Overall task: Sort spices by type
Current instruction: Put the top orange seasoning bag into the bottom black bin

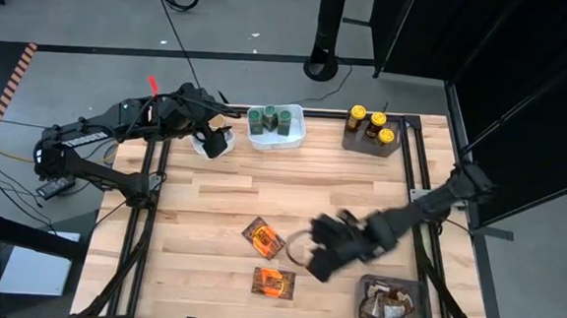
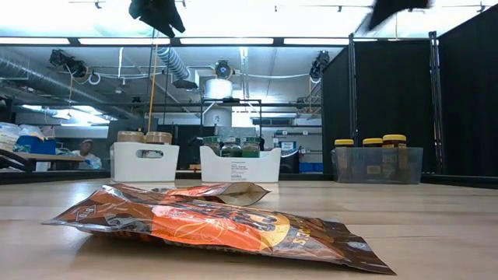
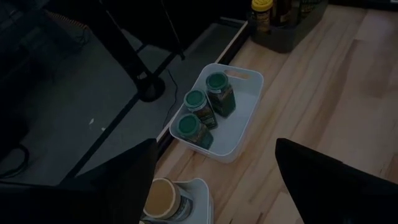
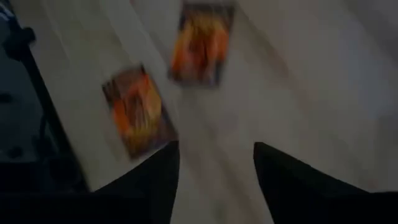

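Two orange-and-brown foil packets lie flat on the wooden table; the right wrist view shows both of them. My right gripper hovers open just right of them. Three green-lidded jars stand in a white tub at the far edge. Two tan-lidded jars stand in a second white tub, and my left gripper is open above it. Three yellow-lidded jars stand in a dark bin.
A grey-brown bin at the near right corner holds more packets. In the low view the nearer packet fills the foreground, with both white tubs and the dark bin along the far edge. Bare wood lies mid-table.
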Available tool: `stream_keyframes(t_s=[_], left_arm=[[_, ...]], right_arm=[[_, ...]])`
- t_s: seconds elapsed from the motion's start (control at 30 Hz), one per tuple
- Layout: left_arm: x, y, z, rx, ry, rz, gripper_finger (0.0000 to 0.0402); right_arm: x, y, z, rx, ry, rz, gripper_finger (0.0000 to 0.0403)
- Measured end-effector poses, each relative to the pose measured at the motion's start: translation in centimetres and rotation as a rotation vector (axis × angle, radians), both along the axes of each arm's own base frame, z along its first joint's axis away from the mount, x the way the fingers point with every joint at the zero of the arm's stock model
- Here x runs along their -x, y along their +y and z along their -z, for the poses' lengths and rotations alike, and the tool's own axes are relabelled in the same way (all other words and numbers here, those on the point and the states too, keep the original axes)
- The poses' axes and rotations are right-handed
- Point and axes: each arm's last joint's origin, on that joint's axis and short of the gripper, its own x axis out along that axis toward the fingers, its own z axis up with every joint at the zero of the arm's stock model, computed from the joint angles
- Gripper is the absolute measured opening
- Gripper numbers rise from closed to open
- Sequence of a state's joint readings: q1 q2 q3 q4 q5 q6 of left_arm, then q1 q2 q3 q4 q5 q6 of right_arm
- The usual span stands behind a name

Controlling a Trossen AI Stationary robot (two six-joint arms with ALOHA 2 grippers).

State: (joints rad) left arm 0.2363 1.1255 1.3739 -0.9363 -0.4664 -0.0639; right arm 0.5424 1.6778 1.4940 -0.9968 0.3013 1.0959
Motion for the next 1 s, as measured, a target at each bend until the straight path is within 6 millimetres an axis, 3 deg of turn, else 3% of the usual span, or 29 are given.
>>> stream_keyframes(t_s=[0.13, 0.3, 0.57, 0.73, 1.0], left_arm=[[0.0, 0.0, 0.0, 0.0, 0.001, 0.0, 0.0332], [0.1, 0.0, 0.1, 0.003, 0.009, 0.0, 0.0332], [0.2, 0.0, 0.2, 0.007, 0.029, 0.0, 0.0332], [0.2, 0.0, 0.2, 0.007, 0.029, 0.0, 0.0332], [0.2, 0.0, 0.2, 0.02, 0.015, -0.013, 0.0332]], right_arm=[[-3.6, -2.6, 0.8, 0.084, -0.06, -0.176, 0.024], [-7.1, -4.6, 3.5, 0.174, -0.062, -0.292, 0.0287], [-11.6, -5.4, 9.0, 0.033, -0.1, -0.334, 0.0369], [-12.5, -5.2, 9.6, 0.027, -0.156, -0.377, 0.0385], [-12.1, -6.4, 10.1, 0.137, -0.073, -0.339, 0.0369]])
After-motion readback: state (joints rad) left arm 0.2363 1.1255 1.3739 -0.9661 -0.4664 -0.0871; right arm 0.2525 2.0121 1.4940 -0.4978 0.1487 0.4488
